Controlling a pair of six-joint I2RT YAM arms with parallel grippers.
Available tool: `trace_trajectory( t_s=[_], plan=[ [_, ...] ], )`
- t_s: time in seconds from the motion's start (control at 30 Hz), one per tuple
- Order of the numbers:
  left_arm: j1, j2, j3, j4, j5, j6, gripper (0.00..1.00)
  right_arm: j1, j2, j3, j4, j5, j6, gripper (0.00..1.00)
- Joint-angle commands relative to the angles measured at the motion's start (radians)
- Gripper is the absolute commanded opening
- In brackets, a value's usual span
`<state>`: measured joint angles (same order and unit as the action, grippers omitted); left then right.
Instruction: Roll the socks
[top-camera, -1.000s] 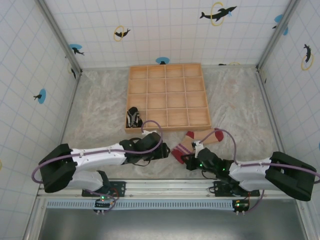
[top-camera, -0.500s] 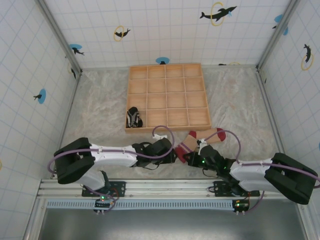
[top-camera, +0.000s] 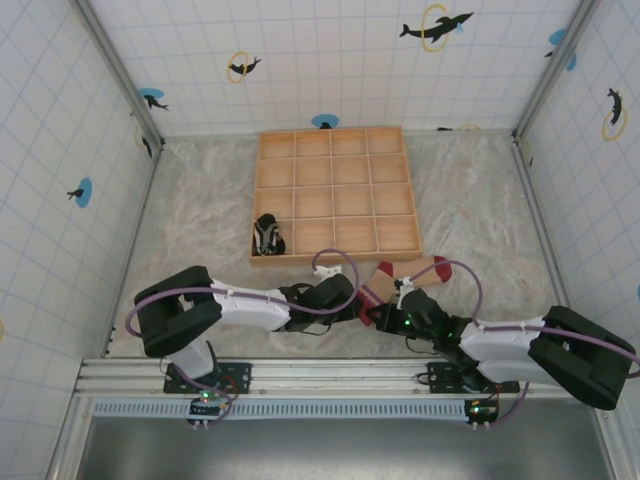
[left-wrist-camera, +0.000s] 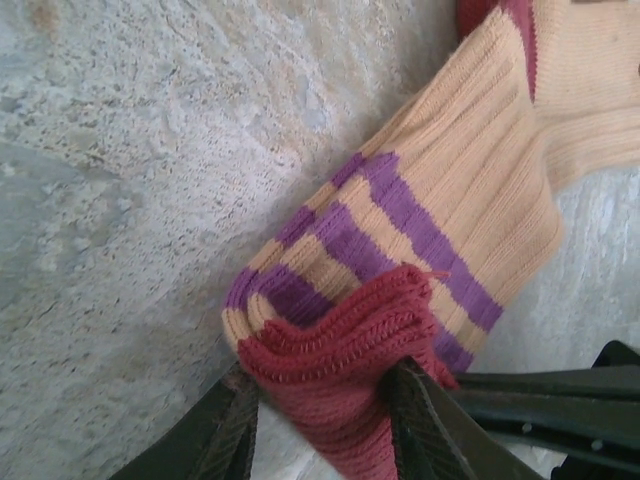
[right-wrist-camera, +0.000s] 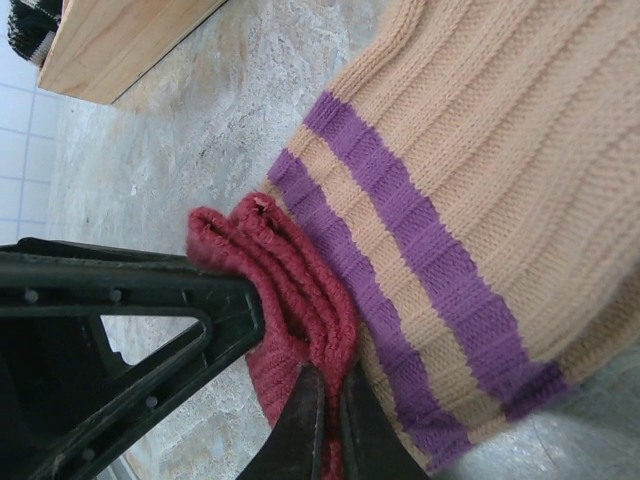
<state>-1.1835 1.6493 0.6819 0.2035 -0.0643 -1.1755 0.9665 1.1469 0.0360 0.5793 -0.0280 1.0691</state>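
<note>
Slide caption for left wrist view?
Left tool closes on the red cuff of the tan sock on the table.

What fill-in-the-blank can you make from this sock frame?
The left claw closes on and the right claw pinches the tan sock's ____ cuff.
Its stripes are ____.
The striped sock lies at the wooden tray's near-____ corner.
Missing: red; purple; right.
</note>
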Motion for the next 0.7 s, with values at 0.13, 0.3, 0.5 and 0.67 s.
trace_trajectory(
  t_s=[0.13, 0.3, 0.5, 0.67],
  plan=[
    [0.015, 0.041, -0.002, -0.026, -0.011, -0.062, 0.23, -0.017, -0.009, -0.019, -0.059, -0.013, 0.009, 0.00],
    [0.022, 0.050, 0.016, -0.091, -0.010, -0.069, 0.06, -0.023, -0.030, -0.025, -0.051, -0.020, -0.019, 0.07],
    [0.039, 0.044, 0.066, -0.229, 0.001, -0.046, 0.00, -0.024, -0.116, 0.009, -0.131, -0.042, -0.144, 0.43],
    [0.041, -0.011, 0.111, -0.408, -0.023, -0.023, 0.00, -0.012, -0.252, 0.056, -0.251, -0.041, -0.325, 0.65]
  ],
)
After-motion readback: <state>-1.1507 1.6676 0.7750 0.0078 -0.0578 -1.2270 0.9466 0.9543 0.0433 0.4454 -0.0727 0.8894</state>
